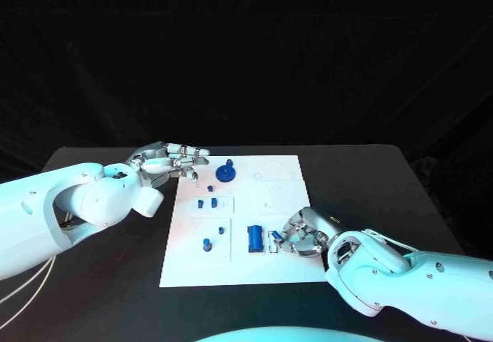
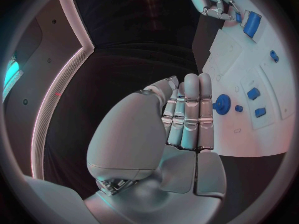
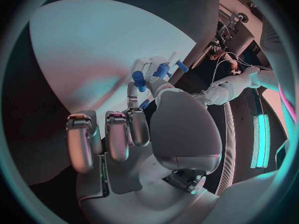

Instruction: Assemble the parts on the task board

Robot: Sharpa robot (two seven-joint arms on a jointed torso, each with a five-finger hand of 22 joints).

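Head view: the white board (image 1: 283, 206) lies mid-bench (image 1: 390, 178), blue parts (image 1: 253, 239) on it; the right robot hand (image 1: 295, 235) pinches one at five o'clock. Left wrist view: the left robot hand (image 2: 187, 117) holds nothing, fingers straight together, beside the gear (image 2: 222, 105).

A black table (image 1: 102, 285) fills the lower half of the head view, its far edge running straight across the middle of the frame, its surface matte and dark. Behind it, the whole upper half of the frame is a black backdrop (image 1: 246, 71) that hangs in faint vertical folds, like a curtain. In the left wrist view, a pale lit strip (image 2: 59, 89) curves down the left side of the circle along a dark wall panel, and a small cyan glow (image 2: 11, 73) sits at the far left rim. In the right wrist view, a bright cyan-green light bar (image 3: 258, 140) stands upright at the right of the circle.
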